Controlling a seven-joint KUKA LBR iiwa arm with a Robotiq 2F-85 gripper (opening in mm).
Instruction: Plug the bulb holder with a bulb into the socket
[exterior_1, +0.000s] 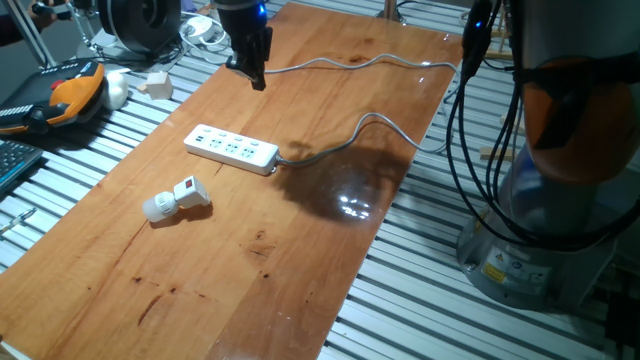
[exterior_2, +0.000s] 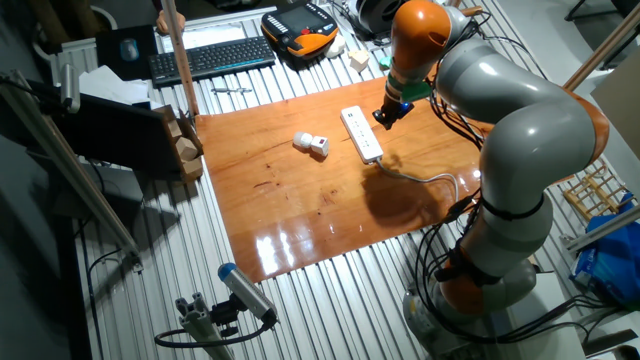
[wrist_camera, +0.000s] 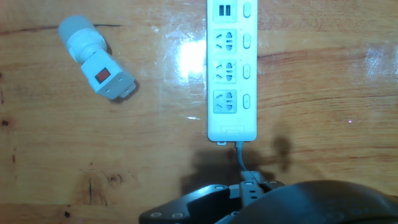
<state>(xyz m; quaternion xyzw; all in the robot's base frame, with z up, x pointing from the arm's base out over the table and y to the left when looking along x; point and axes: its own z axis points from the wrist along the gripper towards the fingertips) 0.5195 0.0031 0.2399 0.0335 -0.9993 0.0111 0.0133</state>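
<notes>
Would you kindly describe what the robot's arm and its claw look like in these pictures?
The arm is built of thick, rounded silver-grey segments with orange bands at the joints, on a grey round base that bears a small yellow label. Black cables hang in loops beside it. The claw is dark, narrow and black, with a small blue light glowing above it.
</notes>
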